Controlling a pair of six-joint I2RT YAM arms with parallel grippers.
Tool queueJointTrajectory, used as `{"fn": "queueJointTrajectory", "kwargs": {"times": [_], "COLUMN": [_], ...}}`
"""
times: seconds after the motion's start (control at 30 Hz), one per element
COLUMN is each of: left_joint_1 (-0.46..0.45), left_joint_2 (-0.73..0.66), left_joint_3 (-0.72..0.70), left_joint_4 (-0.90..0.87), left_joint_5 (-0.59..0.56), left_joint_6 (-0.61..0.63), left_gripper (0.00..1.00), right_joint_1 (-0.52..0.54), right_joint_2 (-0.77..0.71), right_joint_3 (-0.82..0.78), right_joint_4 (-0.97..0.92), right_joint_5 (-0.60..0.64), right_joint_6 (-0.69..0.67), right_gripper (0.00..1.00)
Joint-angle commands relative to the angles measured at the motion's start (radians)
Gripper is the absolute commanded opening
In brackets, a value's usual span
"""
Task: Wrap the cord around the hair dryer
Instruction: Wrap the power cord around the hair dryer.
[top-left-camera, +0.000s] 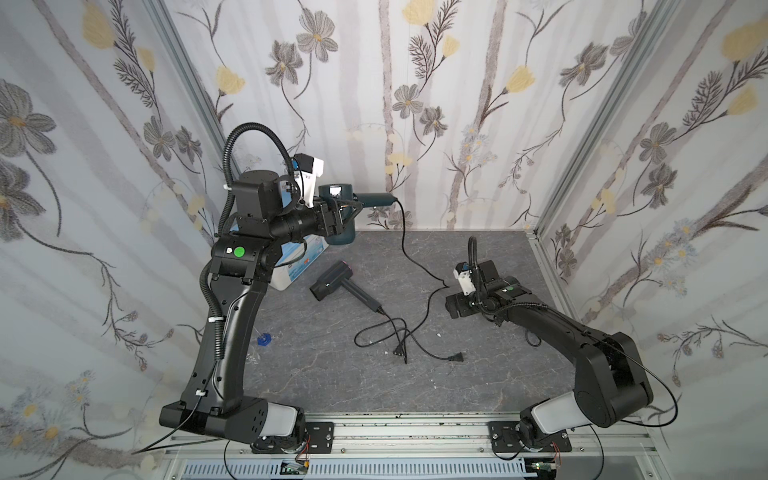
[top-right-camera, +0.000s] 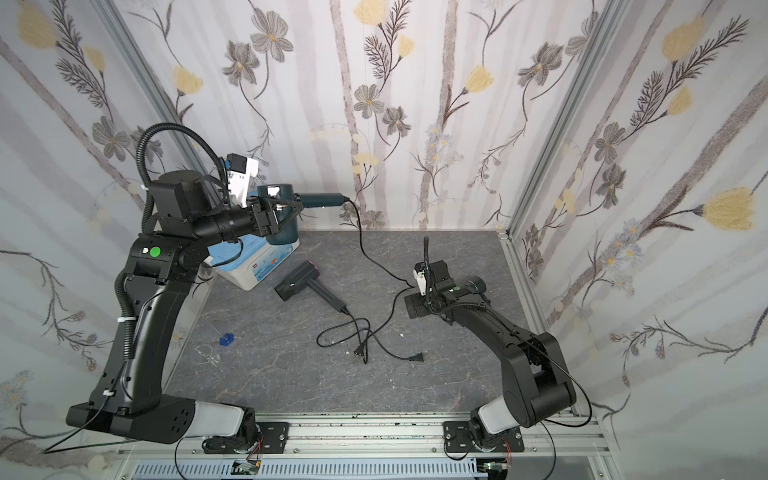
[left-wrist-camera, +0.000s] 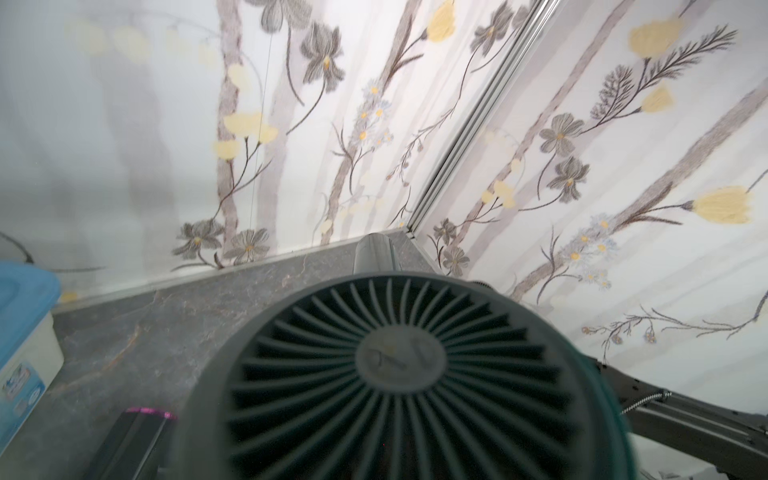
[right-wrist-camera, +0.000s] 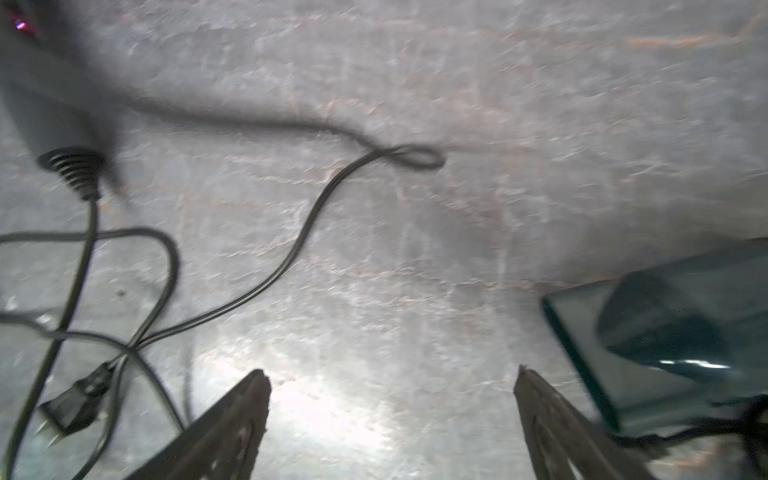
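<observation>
The left gripper (top-left-camera: 353, 206) is clamped on the body of the teal hair dryer (top-left-camera: 374, 199). It holds the dryer in the air behind and above the black hair dryer (top-left-camera: 328, 284), with the handle pointing along the back wall. Its cord (top-left-camera: 405, 245) drops from the handle end to the table (top-left-camera: 332, 386) and passes to the right of the black hair dryer. It ends in a plug (top-left-camera: 457, 356) nearer the robot's base.

The right gripper (right-wrist-camera: 391, 374) stands wide apart with nothing between its fingers. It is low over the table, to the right of the black hair dryer and close by the cord.

Only the left wrist view shows the held dryer's round rear grille (left-wrist-camera: 399, 365). Only the right wrist view shows the spread fingers, along with a blurred teal shape (right-wrist-camera: 665, 332) that cannot be identified.

Counted:
- two hair dryers
- two cords, the black dryer's lead (top-left-camera: 374, 332) looped on the table just in front of it
- two plugs, the second plug (top-left-camera: 401, 351) lying among the loops
- one white tub with a blue lid (top-left-camera: 291, 270), left of the black hair dryer
- one small blue object (top-left-camera: 263, 340), left of it and nearer the base
</observation>
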Motion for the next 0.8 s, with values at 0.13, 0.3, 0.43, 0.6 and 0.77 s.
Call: {"fn": "queueJointTrajectory", "kwargs": {"times": [0.13, 0.3, 0.43, 0.6, 0.77], "left_joint_1": [-0.035, -0.04, -0.047, -0.052, -0.054], "left_joint_2": [0.07, 0.077, 0.083, 0.094, 0.099], "left_joint_3": [0.162, 0.195, 0.212, 0.255, 0.272], "left_joint_4": [0.143, 0.148, 0.15, 0.137, 0.137], "left_joint_5": [-0.026, -0.037, -0.035, -0.032, -0.031], "left_joint_6": [-0.054, -0.061, -0.066, -0.063, -0.066], "left_gripper": [0.0, 0.0, 0.0, 0.0, 0.0], "right_joint_1": [0.094, 0.183, 0.225, 0.237, 0.235], "right_joint_2": [0.116, 0.285, 0.431, 0.604, 0.654], "right_joint_3": [0.045, 0.228, 0.395, 0.578, 0.636], "right_joint_4": [0.098, 0.033, -0.031, -0.151, -0.175], "right_joint_5": [-0.14, -0.072, -0.016, 0.097, 0.205], "right_joint_6": [0.129, 0.145, 0.138, 0.12, 0.104], "right_gripper": [0.89, 0.89, 0.89, 0.81, 0.62]}}
